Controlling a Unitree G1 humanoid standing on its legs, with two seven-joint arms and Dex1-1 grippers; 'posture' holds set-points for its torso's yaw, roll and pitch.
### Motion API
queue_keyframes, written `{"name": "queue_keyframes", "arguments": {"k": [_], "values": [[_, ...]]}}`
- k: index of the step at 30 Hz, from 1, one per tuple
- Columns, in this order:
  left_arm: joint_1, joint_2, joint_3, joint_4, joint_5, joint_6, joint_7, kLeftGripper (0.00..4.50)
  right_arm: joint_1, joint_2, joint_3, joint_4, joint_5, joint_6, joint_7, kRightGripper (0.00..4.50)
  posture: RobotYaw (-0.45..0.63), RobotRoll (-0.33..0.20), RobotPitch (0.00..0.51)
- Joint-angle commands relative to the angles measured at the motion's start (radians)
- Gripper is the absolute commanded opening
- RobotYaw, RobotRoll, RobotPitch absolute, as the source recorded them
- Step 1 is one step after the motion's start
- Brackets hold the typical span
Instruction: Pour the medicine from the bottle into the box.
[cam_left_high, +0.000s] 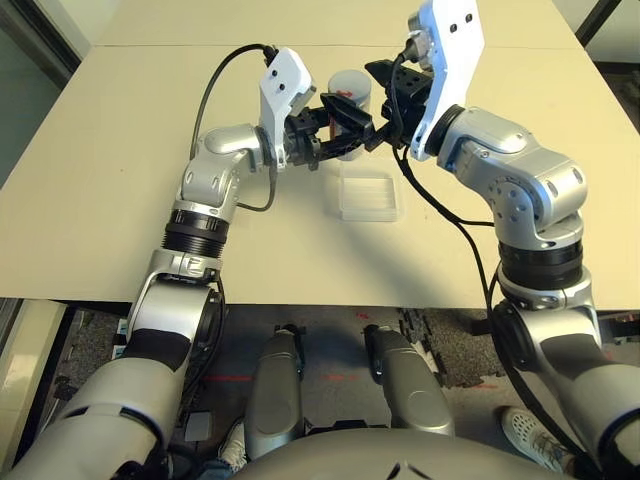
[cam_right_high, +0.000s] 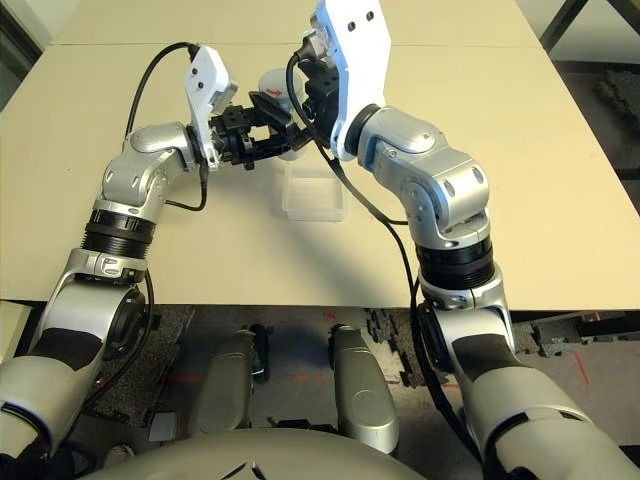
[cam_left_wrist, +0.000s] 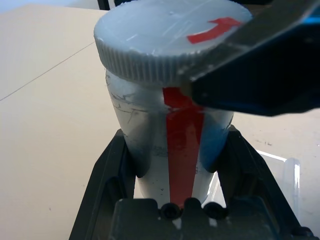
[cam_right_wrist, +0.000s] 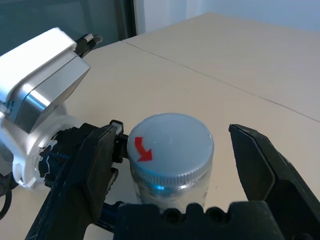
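Observation:
The silver-grey bottle (cam_left_high: 350, 92) with a red stripe (cam_left_wrist: 182, 145) stands upright just behind the box, its grey cap (cam_right_wrist: 170, 145) on. My left gripper (cam_left_wrist: 175, 135) is shut on the bottle's body, one finger on each side. My right gripper (cam_right_wrist: 172, 131) reaches in from the right and straddles the cap, open, with a gap between its right finger (cam_right_wrist: 260, 170) and the cap's rim. The clear square box (cam_left_high: 368, 192) lies flat on the table in front of the bottle. The medicine is hidden inside the capped bottle.
The beige table (cam_left_high: 120, 180) stretches wide to both sides and behind the bottle. A black cable (cam_left_high: 215, 85) loops over my left wrist, and another cable (cam_left_high: 440, 205) hangs from my right arm close beside the box.

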Motion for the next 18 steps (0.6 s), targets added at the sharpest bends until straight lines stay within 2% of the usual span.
{"name": "queue_keyframes", "arguments": {"k": [1, 4, 7, 9, 10, 15, 18], "values": [[0.011, -0.001, -0.007, -0.037, -0.009, 0.017, 0.003, 2.43, -0.007, 0.0, 0.017, 0.001, -0.013, -0.013, 0.018, 4.5, -0.12, 0.0, 0.17], [0.016, 0.001, -0.008, -0.049, -0.012, 0.025, 0.003, 2.43, -0.001, 0.002, 0.019, -0.003, -0.019, -0.017, 0.03, 4.5, -0.12, 0.0, 0.172], [0.019, 0.0, -0.007, -0.068, -0.019, 0.039, 0.006, 2.43, 0.008, -0.003, 0.026, -0.011, -0.02, -0.013, 0.047, 3.54, -0.11, 0.0, 0.174], [0.018, -0.001, -0.008, -0.079, -0.023, 0.045, 0.008, 2.43, 0.013, -0.006, 0.029, -0.014, -0.023, -0.016, 0.056, 2.74, -0.11, 0.0, 0.176], [0.018, -0.001, -0.008, -0.086, -0.024, 0.049, 0.008, 2.43, 0.013, -0.008, 0.03, -0.015, -0.023, -0.019, 0.062, 2.6, -0.11, 0.0, 0.176], [0.032, 0.019, -0.021, -0.135, -0.043, 0.071, -0.038, 2.43, 0.004, -0.024, 0.018, -0.023, -0.004, -0.022, 0.106, 2.6, -0.11, 0.0, 0.177], [0.046, 0.037, -0.022, -0.205, -0.105, 0.08, -0.129, 2.43, -0.001, -0.094, -0.004, -0.033, 0.06, -0.009, 0.229, 2.6, -0.08, 0.0, 0.177]]}}
